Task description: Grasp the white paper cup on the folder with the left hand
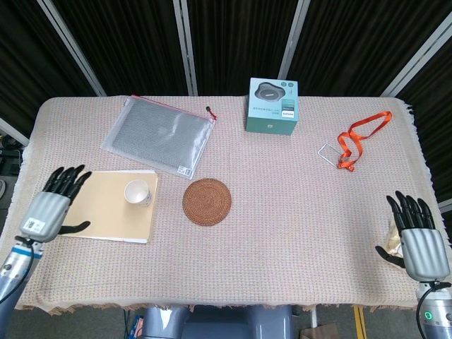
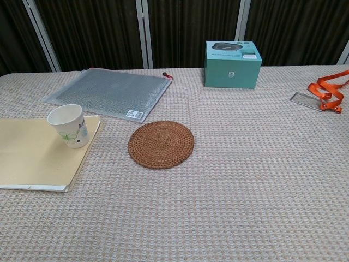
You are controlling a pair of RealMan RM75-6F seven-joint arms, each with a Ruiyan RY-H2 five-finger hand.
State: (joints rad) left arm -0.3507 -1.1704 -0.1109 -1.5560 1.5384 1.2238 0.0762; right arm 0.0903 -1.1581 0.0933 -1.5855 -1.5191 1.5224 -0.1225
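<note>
The cup (image 1: 137,191) is stood upright on the folder's (image 1: 99,212) right part. The left hand (image 1: 53,206) is held over the folder's left edge, fingers spread, nothing gripped; the right hand (image 1: 414,236), far right of the folder, is likewise spread and empty.

A woven coaster (image 1: 207,201) lies in front of a mesh zip pouch (image 1: 159,135), teal box (image 1: 272,106) and orange lanyard (image 1: 359,137).
</note>
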